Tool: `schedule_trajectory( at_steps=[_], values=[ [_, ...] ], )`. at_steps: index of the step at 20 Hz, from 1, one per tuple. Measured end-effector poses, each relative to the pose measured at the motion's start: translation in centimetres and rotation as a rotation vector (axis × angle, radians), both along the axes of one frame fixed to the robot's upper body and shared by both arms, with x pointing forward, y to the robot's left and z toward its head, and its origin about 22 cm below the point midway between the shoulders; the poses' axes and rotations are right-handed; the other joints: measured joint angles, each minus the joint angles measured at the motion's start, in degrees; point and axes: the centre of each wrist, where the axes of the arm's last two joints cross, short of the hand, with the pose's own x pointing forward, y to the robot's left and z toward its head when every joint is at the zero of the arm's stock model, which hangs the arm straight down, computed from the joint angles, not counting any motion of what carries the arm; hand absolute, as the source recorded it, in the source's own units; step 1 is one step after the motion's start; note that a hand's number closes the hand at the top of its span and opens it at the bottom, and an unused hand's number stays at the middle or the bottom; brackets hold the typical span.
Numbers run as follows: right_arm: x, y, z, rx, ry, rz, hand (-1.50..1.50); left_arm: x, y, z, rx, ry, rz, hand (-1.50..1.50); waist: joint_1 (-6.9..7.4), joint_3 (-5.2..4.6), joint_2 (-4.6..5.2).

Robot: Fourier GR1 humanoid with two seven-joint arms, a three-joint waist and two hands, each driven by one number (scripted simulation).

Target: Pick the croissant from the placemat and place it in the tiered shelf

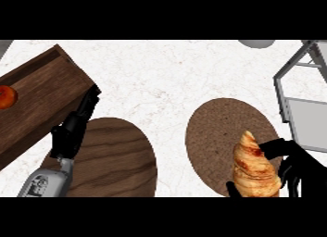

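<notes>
Head view shows me my right hand (304, 172) with its fingers curled around the croissant (253, 167), a long, flaky, golden-brown piece that lies over the round, rough brown placemat (217, 129). I judge the grasp as made, while the lift and the carry to the grey, flat-paneled tiered shelf (309, 106) remain. My left hand (73, 129) rests with straight fingers beside a dark wooden tray (36, 92).

The white counter top (172, 69) looks like smooth marble. The dark brown tray (29, 115) and oval board (118, 157) show wood grain. The round brown placemat (217, 134) looks rough and matt.
</notes>
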Motion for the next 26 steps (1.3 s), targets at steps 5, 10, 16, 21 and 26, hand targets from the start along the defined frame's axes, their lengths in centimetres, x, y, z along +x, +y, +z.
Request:
schedule_trajectory(
  at_steps=[5,10,16,21,26],
  values=[
    [1.7,-1.6,2.5,-0.076,-0.096,-0.11,1.5,0.3,-0.1,0.4,-0.005,-0.006,0.003,0.0,-0.07,-0.01,-0.04],
    [3.1,-3.2,5.9,-0.15,-0.21,-0.216,1.5,0.5,-0.1,0.4,0.0,-0.005,0.0,0.0,0.0,-0.02,-0.05],
    [3.9,-5.2,10.0,-0.198,-0.332,-0.328,1.5,0.5,-0.6,0.6,0.0,-0.005,-0.001,0.0,0.18,0.02,-0.04],
    [4.2,-7.6,12.6,-0.215,-0.379,-0.403,1.5,-0.3,-0.6,-0.3,-0.005,-0.008,-0.011,0.0,0.38,0.06,0.03],
    [4.0,-9.9,15.6,-0.19,-0.426,-0.381,1.5,-0.1,-0.5,-0.3,-0.005,-0.008,-0.006,0.0,0.55,0.08,0.09]
  ],
)
